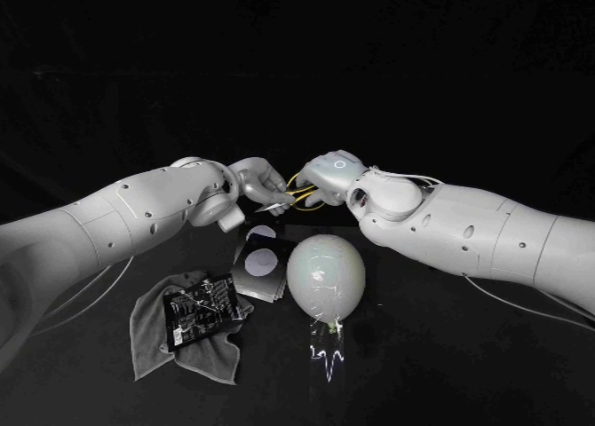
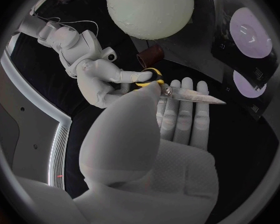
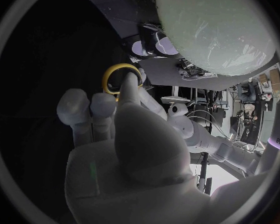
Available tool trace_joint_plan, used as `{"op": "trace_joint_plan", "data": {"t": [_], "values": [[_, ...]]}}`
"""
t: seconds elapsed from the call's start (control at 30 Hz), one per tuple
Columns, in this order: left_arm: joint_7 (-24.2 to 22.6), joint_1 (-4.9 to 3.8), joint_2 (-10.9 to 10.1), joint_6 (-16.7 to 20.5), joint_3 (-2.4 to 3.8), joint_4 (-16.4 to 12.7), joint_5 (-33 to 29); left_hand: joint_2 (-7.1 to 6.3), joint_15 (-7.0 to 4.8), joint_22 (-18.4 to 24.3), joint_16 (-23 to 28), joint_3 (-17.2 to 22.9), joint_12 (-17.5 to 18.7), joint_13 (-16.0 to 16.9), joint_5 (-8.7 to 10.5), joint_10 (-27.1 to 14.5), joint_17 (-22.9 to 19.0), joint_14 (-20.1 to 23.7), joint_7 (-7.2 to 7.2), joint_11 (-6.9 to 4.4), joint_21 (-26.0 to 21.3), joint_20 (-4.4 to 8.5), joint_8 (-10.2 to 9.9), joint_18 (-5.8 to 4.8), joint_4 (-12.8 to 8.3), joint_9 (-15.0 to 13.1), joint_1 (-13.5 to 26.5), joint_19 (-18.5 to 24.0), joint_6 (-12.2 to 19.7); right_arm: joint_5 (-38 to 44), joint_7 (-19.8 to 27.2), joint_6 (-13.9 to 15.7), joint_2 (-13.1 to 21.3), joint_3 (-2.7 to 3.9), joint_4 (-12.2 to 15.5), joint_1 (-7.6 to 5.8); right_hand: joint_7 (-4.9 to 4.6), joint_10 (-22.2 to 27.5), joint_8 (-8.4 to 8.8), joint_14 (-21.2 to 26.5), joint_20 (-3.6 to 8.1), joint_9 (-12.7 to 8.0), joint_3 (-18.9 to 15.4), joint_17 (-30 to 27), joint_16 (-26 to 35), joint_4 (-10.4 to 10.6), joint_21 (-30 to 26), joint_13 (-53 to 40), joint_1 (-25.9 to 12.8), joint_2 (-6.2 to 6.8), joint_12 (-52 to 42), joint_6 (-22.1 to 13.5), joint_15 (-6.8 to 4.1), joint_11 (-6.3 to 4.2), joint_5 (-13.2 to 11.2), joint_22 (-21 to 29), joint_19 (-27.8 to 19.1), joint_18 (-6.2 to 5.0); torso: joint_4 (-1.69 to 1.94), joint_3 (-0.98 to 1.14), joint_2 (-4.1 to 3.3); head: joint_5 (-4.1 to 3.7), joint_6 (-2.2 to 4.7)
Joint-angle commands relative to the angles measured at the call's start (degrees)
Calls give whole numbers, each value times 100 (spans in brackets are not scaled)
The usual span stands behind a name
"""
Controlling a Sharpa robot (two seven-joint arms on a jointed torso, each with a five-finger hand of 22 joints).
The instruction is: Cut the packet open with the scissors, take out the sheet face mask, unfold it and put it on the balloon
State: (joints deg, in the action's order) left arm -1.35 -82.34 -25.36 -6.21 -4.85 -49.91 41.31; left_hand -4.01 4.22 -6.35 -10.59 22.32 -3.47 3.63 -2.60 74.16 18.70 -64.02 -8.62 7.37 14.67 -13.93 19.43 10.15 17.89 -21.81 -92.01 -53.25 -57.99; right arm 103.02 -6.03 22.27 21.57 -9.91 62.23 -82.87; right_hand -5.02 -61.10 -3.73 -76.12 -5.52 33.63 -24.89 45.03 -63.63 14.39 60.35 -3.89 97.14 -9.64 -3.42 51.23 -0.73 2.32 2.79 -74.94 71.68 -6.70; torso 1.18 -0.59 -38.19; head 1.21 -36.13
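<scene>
The scissors [image 1: 292, 195], yellow-handled, hang in the air between my two hands, above the table's far middle. My left hand [image 1: 256, 185] pinches the scissors [image 2: 180, 92] near the pivot, and the blades point out past its fingers. My right hand [image 1: 331, 174] meets them from the other side with a finger through a yellow handle loop [image 3: 120, 75]. A pale balloon [image 1: 326, 274] lies on the table just below the hands. A dark packet [image 1: 258, 264] with white round marks lies flat against the balloon's left side.
A grey cloth [image 1: 182, 342] is spread at the front left, with a second dark printed packet [image 1: 202, 306] on it. The balloon's knotted tail [image 1: 327, 342] trails toward the front edge.
</scene>
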Motion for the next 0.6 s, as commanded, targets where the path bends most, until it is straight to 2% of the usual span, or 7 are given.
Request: {"op": "trace_joint_plan", "data": {"t": [0.03,0.17,0.23,0.33,0.43,0.5,0.6], "values": [[248,7,11,-153,-5,-15,-126,-1,7,-13,14,545,-25,10,-18,242,22,-27,-7,-210,37,39,50,18,-490,-245,117,12,53,-303,378,84,-6,19,73,-23,44,149,10,39,9,-77,100,-31,35,89,-76,31,-85,196,-7,-126,-16,-24,11,-333,-50,24,1,-4,-2,9,-11],[320,7,7,-162,-7,-11,-188,-9,6,-20,15,602,-26,11,-18,249,34,-32,-7,-211,51,40,65,18,-520,-275,163,15,62,-354,424,-2,16,19,105,-23,135,284,6,124,19,-238,492,-229,204,205,-310,28,-234,471,-12,-286,-79,-91,7,-259,-143,-14,0,-9,2,18,-13],[348,7,5,-171,-8,-10,-224,-10,4,-22,15,622,-28,12,-18,253,38,-34,-6,-212,57,40,70,18,-530,-286,178,16,65,-364,433,-38,24,19,113,-23,200,387,-6,127,23,-335,829,-265,253,216,-382,27,-404,692,-19,-394,-98,-102,15,-241,-147,-20,2,-6,0,17,-18],[379,7,2,-191,-10,-9,-263,-20,3,-28,16,664,-28,13,-18,260,49,-40,-4,-214,69,42,83,19,-558,-312,213,17,70,-370,446,-131,30,19,116,-23,281,627,-12,138,26,-498,1648,-343,351,221,-549,25,-778,1188,-20,-484,-208,-191,17,-196,-159,-39,4,-6,-2,14,-22],[405,7,-2,-208,-12,-9,-289,-22,1,-31,15,682,-30,13,-18,265,53,-44,-4,-215,75,43,89,19,-569,-323,229,18,73,-360,445,-220,37,19,123,-23,356,752,-18,21,41,-602,2137,-207,265,222,-452,25,-961,1466,-19,-543,-235,-218,15,-247,-34,-17,4,-9,1,16,-25],[426,7,-5,-213,-13,-8,-300,-33,-1,-39,17,737,-30,14,-18,273,67,-49,-2,-217,92,45,105,19,-605,-357,279,21,82,-350,450,-246,42,19,128,-23,357,762,-32,-81,60,-658,2376,-59,164,215,-297,23,-1023,1564,-19,-530,-283,-271,0,-319,96,14,4,-10,1,16,-25],[460,7,-11,-224,-15,-6,-326,-38,-1,-43,18,762,-30,14,-18,277,73,-52,-1,-218,100,46,112,19,-622,-374,302,23,87,-340,480,-228,54,19,134,-23,364,703,-58,-176,74,-684,2521,103,49,190,-149,16,-998,1536,-37,-477,-298,-312,12,-385,200,42,2,-7,-2,12,-21]]}}
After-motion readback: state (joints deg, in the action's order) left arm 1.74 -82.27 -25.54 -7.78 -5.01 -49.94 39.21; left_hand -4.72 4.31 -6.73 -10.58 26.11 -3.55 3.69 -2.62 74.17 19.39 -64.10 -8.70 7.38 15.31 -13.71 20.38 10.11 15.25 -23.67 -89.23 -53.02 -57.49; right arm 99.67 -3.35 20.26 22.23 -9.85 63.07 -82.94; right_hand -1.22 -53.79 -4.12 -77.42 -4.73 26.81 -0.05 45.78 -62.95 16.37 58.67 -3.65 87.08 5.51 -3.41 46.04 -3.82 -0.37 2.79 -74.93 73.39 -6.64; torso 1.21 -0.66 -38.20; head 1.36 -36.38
